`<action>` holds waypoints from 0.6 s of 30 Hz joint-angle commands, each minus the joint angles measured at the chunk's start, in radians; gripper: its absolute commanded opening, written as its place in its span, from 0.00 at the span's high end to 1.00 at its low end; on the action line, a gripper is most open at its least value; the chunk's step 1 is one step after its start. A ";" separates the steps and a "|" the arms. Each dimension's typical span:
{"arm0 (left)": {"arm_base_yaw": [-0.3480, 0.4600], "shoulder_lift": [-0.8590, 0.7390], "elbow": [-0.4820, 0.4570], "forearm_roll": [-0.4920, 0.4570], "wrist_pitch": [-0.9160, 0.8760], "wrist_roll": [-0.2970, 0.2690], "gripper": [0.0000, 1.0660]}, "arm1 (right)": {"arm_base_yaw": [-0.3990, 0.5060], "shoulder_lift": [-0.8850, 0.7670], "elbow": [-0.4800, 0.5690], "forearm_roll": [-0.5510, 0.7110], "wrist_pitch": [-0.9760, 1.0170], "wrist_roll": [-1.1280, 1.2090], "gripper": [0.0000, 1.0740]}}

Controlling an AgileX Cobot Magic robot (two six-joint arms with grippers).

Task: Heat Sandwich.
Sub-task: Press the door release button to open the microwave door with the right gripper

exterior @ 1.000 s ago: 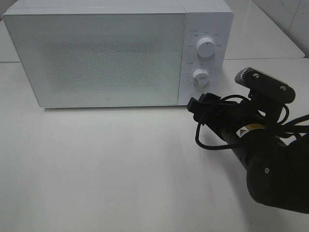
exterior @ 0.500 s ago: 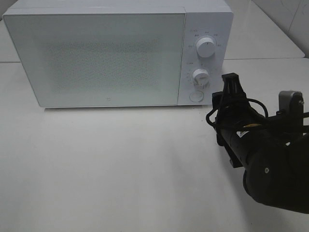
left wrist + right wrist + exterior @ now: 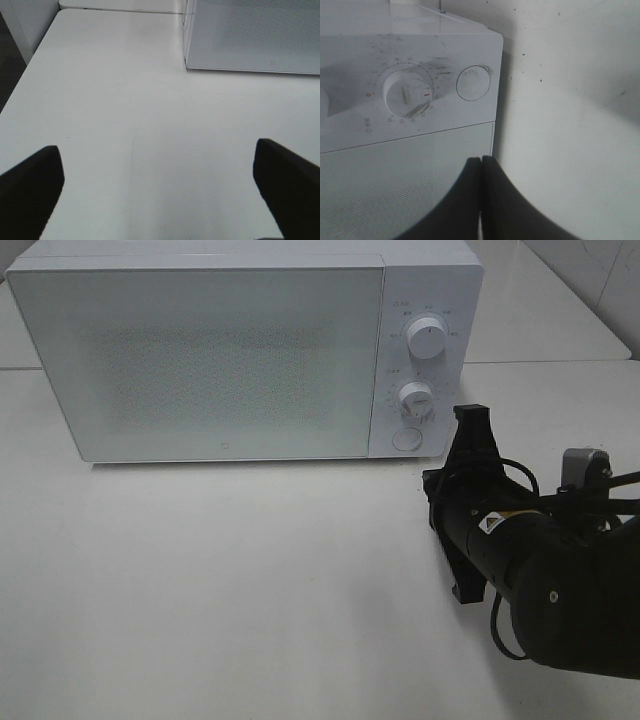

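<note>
the right fingers [image 3: 470,200] are pressed together, empty, pointing at the white microwave with frosted door [image 3: 210,360], near its round white button [image 3: 474,83]. off-centre, they may skid onto the lower dial [image 3: 406,93] or shove the microwave along the white desk [image 3: 250,590]. left fingers [image 3: 30,185] spread wide, empty. the sandwich shows in no view.

The microwave [image 3: 245,350] looks glossy white plastic, its door speckled glass; the desk [image 3: 200,585] smooth matt white; the right end effector [image 3: 481,162] matt black.
</note>
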 commanded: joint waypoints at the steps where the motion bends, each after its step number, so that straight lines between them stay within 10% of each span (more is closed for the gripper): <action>1: 0.002 -0.016 0.001 -0.008 0.001 0.003 0.08 | -0.004 -0.003 -0.007 -0.009 0.001 0.001 1.00; 18: 0.002 -0.016 0.001 -0.008 0.001 0.003 0.08 | -0.115 0.106 -0.092 -0.182 0.007 0.074 1.00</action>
